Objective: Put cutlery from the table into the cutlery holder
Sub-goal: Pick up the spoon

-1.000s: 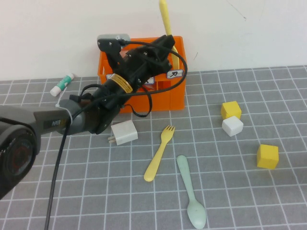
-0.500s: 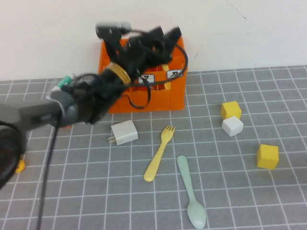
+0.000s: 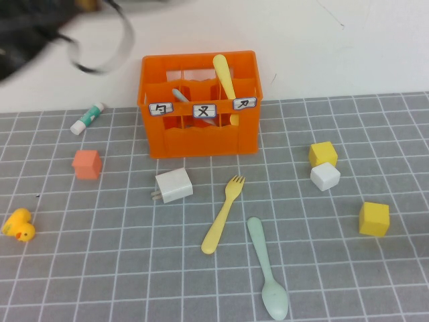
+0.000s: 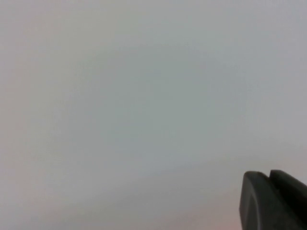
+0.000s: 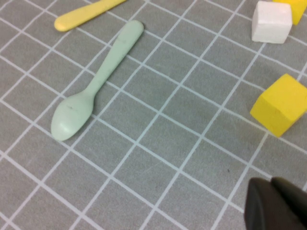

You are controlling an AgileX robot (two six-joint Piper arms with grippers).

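Note:
The orange cutlery holder (image 3: pixel 201 137) stands at the back of the grid mat (image 3: pixel 100 268). A yellow knife (image 3: pixel 224 74) and a grey utensil (image 3: pixel 179 95) stand inside it. The yellow fork (image 3: pixel 224 213) and the mint-green spoon (image 3: pixel 266 272) lie on the mat in front of it. My left arm (image 3: pixel 40 27) is a blur at the top left, high above the table. The left gripper (image 4: pixel 268 173) faces the blank wall, fingers together, empty. My right gripper (image 5: pixel 271 181) is shut and empty, hovering over the mat near the spoon (image 5: pixel 96 81) and the fork's handle (image 5: pixel 86 14).
A white charger block (image 3: pixel 173 186) lies in front of the holder. A small orange cube (image 3: pixel 87 164), a yellow duck (image 3: pixel 19 225) and a white-and-green tube (image 3: pixel 88 118) are on the left. Two yellow cubes (image 3: pixel 322 153) (image 3: pixel 373 219) and a white cube (image 3: pixel 325 176) are on the right.
My left arm has let go of the yellow knife, which now stands in the holder. The arm has swung up and away to the top left, uncovering the orange cube and the duck.

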